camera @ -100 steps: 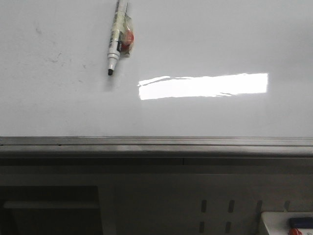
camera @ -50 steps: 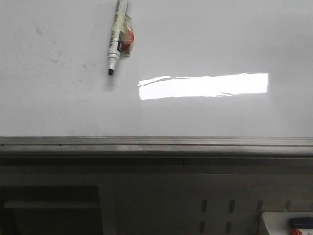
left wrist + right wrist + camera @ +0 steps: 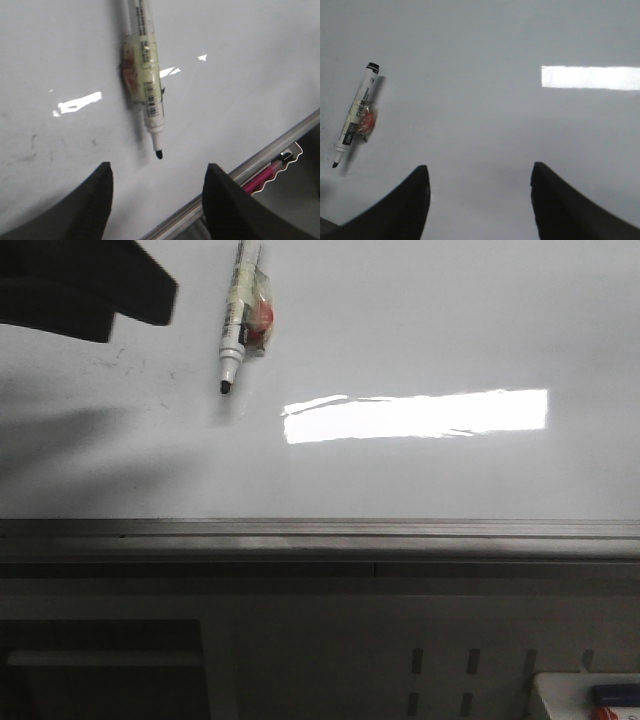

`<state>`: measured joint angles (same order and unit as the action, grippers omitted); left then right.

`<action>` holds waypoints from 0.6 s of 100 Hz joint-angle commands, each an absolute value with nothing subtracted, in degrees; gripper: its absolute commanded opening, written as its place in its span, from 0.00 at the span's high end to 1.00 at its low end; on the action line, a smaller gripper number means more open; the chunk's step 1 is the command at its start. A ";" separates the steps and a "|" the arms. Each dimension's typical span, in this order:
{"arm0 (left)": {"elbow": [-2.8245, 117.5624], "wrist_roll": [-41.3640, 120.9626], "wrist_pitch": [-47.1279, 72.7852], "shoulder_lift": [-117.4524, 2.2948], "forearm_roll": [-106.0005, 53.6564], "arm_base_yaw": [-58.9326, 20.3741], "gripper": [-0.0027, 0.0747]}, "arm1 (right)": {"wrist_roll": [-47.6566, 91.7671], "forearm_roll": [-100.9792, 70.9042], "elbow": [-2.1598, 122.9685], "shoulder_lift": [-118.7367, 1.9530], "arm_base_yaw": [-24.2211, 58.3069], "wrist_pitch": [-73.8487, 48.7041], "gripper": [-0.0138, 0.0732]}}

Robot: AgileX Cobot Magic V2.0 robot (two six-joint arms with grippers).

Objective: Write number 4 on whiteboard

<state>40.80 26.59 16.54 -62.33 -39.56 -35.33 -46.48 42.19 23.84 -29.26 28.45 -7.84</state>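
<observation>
Glossy white fills nearly every view: the whiteboard (image 3: 420, 330) lies flat, a grey metal rail along its near edge and a bright rectangular glare (image 3: 415, 415) on it. No number 4 is on it yet; only faint smudges show to the far left of the glare.

A marker (image 3: 238, 325) lies uncapped on the board, just up and to the left of the glare's left end, apart from it. A lump of tape with something red (image 3: 262, 324) is bound to the side of its barrel facing the glare. Its long axis runs almost straight away from the rail, leaning slightly, with the black tip (image 3: 226, 387) pointing back toward the rail and the tail end running out of the front view.

The left gripper (image 3: 157, 200) hovers to the left of the marker with its jaws spread wide, both still short of the tip, touching nothing. The right gripper (image 3: 479, 200) hangs over bare board out of the front view, jaws likewise spread and empty.

The risks I see lie in the pickup. The barrel is thin and lies flat on a slick surface, so jaws closing off-centre could roll or skid it aside. The taped lump makes the barrel uneven, and a grip there might hold it crooked. A tip dragged during lifting would leave a stray mark.
</observation>
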 commanded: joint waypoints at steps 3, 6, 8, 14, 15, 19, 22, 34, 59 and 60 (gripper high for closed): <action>45.98 26.78 12.18 -66.73 -40.93 -36.55 0.52 | -46.54 42.17 25.83 -29.77 28.56 -5.47 0.38; 46.82 26.78 12.31 -68.32 -41.02 -36.55 0.53 | -46.54 42.17 25.83 -29.77 28.56 -5.47 0.38; 47.42 26.78 12.31 -68.91 -41.02 -36.55 0.53 | -46.54 42.17 25.83 -29.77 28.56 -5.47 0.38; 48.68 26.78 12.31 -71.13 -41.15 -36.55 0.54 | -46.54 42.17 25.83 -29.77 28.56 -5.47 0.38; 49.12 26.78 12.31 -71.54 -41.15 -36.55 0.54 | -46.54 42.13 25.83 -29.77 28.56 -5.47 0.38; 49.74 26.78 12.31 -72.55 -41.17 -36.55 0.54 | -46.54 42.03 25.83 -29.77 28.56 -5.47 0.38; 50.16 26.78 12.20 -73.27 -41.17 -36.55 0.54 | -46.54 41.91 25.83 -29.77 28.56 -5.47 0.38; 51.25 26.78 11.75 -75.58 -41.17 -36.55 0.54 | -46.54 41.61 25.83 -29.77 28.56 -5.47 0.38; 51.51 26.78 14.16 -77.88 -40.97 -36.55 0.87 | -46.54 41.61 25.83 -29.77 28.56 -5.47 0.38; 51.51 26.78 14.19 -77.88 -40.97 -36.55 0.90 | -46.54 41.61 25.83 -29.77 28.56 -5.47 0.38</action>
